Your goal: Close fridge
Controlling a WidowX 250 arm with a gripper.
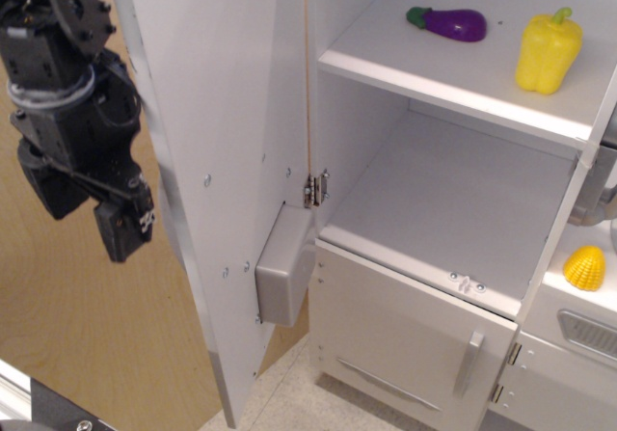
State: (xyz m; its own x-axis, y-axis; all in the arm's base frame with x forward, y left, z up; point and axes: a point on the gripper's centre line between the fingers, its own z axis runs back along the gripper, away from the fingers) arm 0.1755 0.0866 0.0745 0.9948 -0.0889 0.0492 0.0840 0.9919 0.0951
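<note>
The white fridge [463, 74] stands open, with white shelves showing inside. Its large door [231, 113] is swung out to the left, inner face towards the camera, with a grey box [284, 277] low on it; the handle side is hidden. My black gripper [87, 214] hangs at the left, beyond the door's free edge on its outer side, close to the edge at mid height. Whether it touches the door is hidden. Its two fingers appear apart and hold nothing.
A purple eggplant [448, 23] and a yellow pepper [548, 50] lie on the upper shelf. A yellow corn [584, 267] sits at the right. The smaller lower door [405, 335] with a short grey handle [469, 362] is shut. A wooden wall [87, 344] is behind the arm.
</note>
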